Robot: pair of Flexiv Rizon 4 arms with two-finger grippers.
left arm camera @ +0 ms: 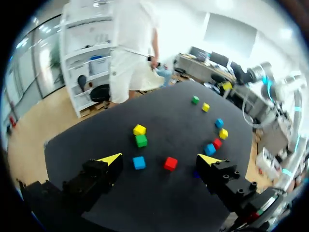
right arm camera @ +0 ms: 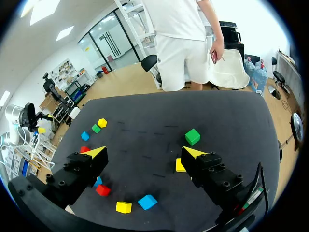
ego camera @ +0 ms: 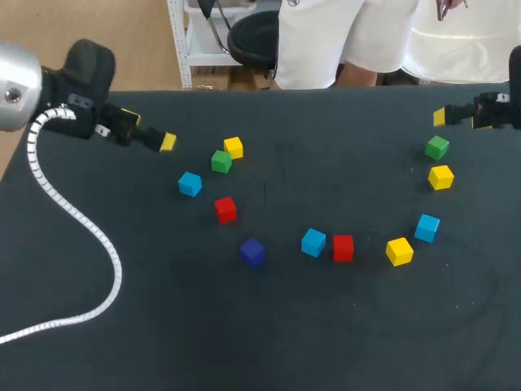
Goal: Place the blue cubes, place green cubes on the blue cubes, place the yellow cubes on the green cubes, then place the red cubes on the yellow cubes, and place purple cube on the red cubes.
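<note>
While both my grippers hang empty w/ fingers spread wide, left gripper above the table's far left part and right gripper near its far right edge, nothing is stacked yet; every cube lies single on the dark top. Blues come first: left blue cube by the left group, middle blue cube just beside a red cube, right blue cube near a yellow cube. The purple cube sits alone, toward the near side.

Handling, as I judge it: small, hard, sharp-edged blocks, prob. light; flat faces should seat my pads well, though a skewed pinch could twist one out. Best hold is square-on across two opposite side faces. For the middle blue cube, I'd use the pair of faces clear of the red cube, since that gap looks too tight for a finger. Material and slickness I cannot tell.

Hard to see: in the left wrist view the purple cube is nearly all behind one of my fingers; in the right wrist view a yellow cube is half behind one finger and a blue one behind the other; the head view cuts off my right arm, showing one yellow tip and only part of the other.
</note>
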